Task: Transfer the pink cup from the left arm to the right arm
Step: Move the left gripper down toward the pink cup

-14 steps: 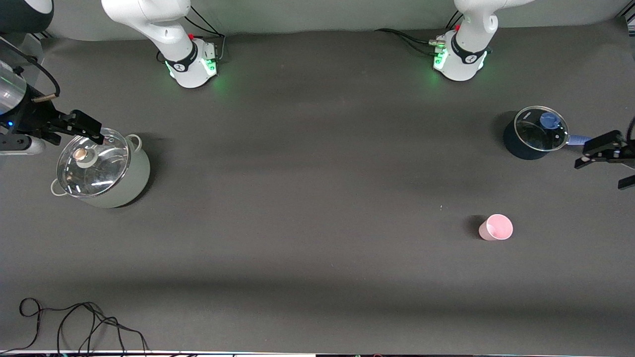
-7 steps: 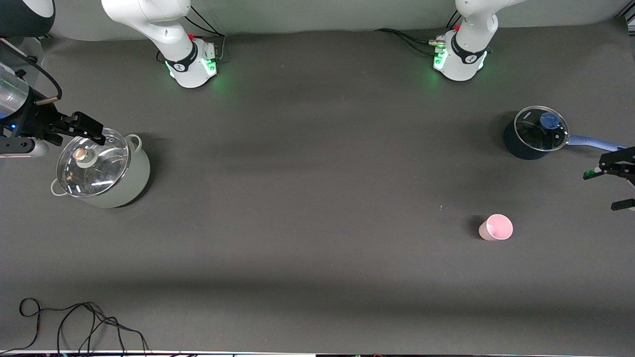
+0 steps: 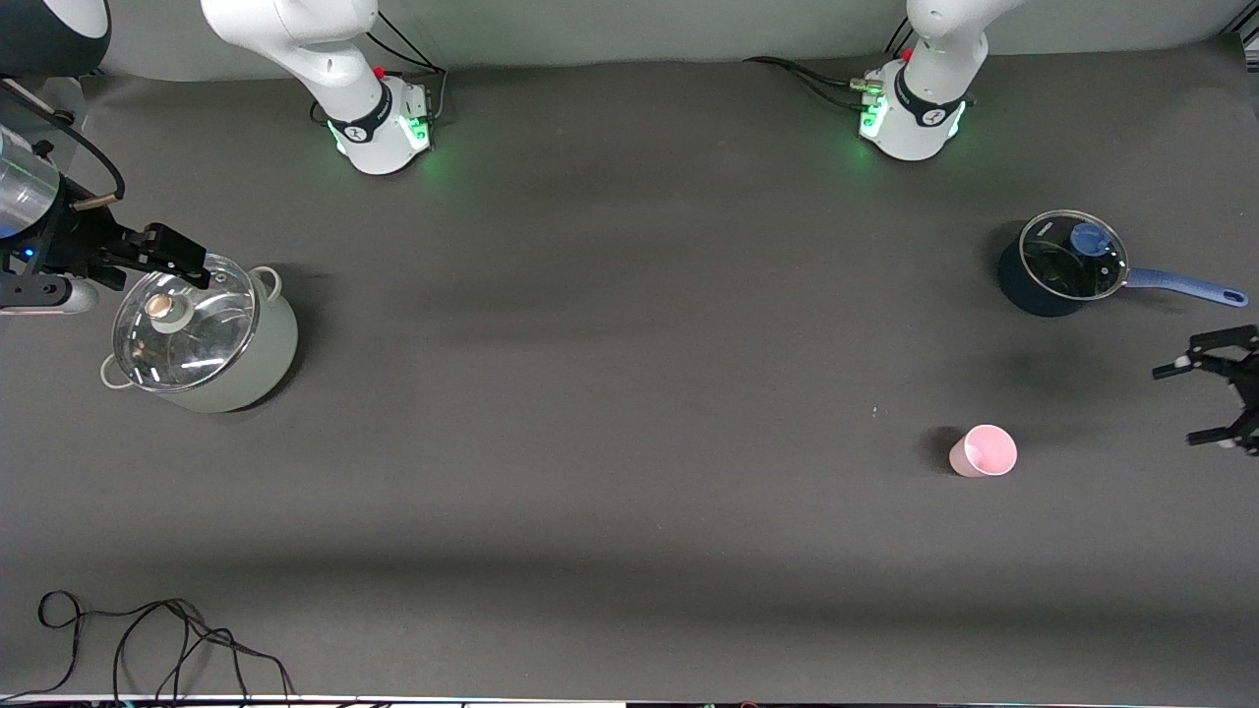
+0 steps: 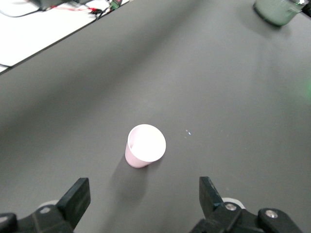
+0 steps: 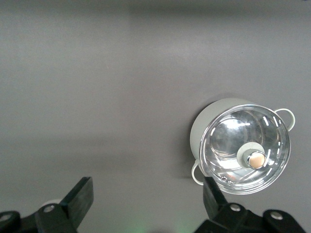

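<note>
Movement is all on your left gripper (image 3: 1202,403): it has swung off the blue saucepan's handle (image 3: 1185,285) toward the pink cup (image 3: 984,451), jaws wide and empty. That cup stands upright on the table (image 3: 629,393), untouched. Your right gripper (image 3: 162,254) waits, open, over the lidded pot (image 3: 202,334).
</note>
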Robot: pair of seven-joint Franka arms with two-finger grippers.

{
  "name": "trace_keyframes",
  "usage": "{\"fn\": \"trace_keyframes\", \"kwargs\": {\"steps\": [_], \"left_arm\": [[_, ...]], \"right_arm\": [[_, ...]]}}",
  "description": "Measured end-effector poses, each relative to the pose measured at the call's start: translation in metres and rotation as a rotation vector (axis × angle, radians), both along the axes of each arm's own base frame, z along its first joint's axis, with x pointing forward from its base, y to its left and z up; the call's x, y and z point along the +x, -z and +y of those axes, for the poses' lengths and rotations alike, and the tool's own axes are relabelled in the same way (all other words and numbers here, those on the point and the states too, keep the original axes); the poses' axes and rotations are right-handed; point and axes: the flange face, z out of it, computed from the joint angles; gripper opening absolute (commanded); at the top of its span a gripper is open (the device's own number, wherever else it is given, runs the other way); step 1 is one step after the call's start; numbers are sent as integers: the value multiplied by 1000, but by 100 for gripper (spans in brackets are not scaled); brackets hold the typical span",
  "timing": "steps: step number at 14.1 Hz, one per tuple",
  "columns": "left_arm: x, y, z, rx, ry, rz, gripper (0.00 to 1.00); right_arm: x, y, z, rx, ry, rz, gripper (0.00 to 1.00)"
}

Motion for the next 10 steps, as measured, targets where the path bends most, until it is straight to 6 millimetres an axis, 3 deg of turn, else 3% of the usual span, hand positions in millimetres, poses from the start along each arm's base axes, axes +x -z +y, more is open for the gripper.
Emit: {"fn": "trace_keyframes", "kwargs": {"steps": [5,10], "left_arm": [[6,105,-5,-194,85,-157,99],[-21,192,5,-295,116,-358,99]], "right_arm": [[0,1,0,0,0,2,100],[1,2,0,0,0,3,100]]}}
